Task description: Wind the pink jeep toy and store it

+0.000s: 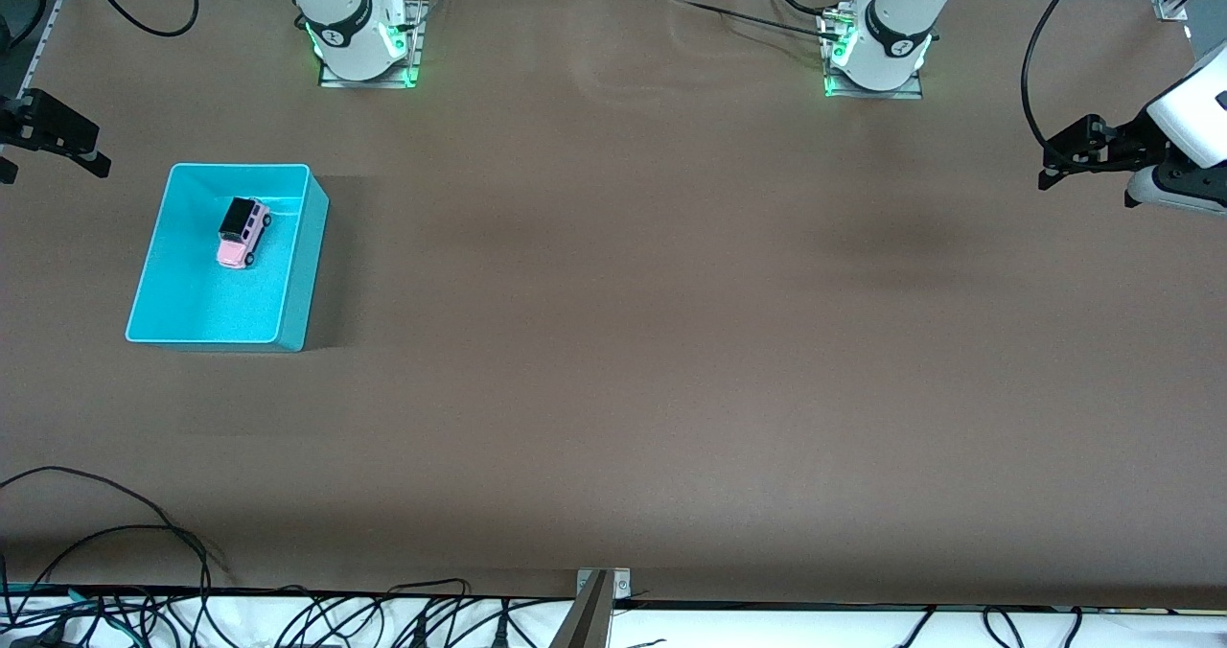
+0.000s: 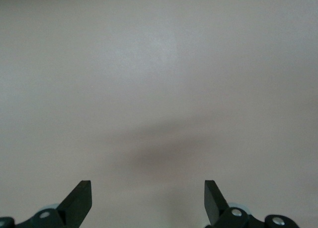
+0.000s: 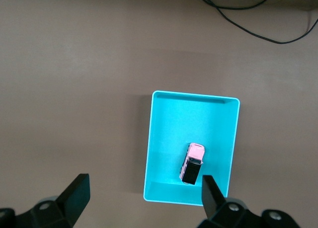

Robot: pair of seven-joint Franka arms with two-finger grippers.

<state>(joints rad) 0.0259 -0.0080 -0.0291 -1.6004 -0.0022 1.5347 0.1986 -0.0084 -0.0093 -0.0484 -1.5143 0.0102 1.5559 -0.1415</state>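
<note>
We see the pink jeep toy [image 1: 243, 232] upright inside the turquoise bin [image 1: 305, 274] at the right arm's end of the worktop. It looks light, rigid, slick — we'd pinch its flanks. Left pincer [image 1: 1052, 174] and right pincer [image 1: 96, 164] both gape empty, parked at opposite edges.

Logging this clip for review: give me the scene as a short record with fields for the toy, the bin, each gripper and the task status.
toy: pink jeep toy, upright on its wheels inside the bin
bin: turquoise bin, toward the right arm's end of the table
left gripper: left gripper open, empty, over bare table
right gripper: right gripper open, empty, high above the bin
task status: jeep is stored in the bin; neither gripper touches it
</note>
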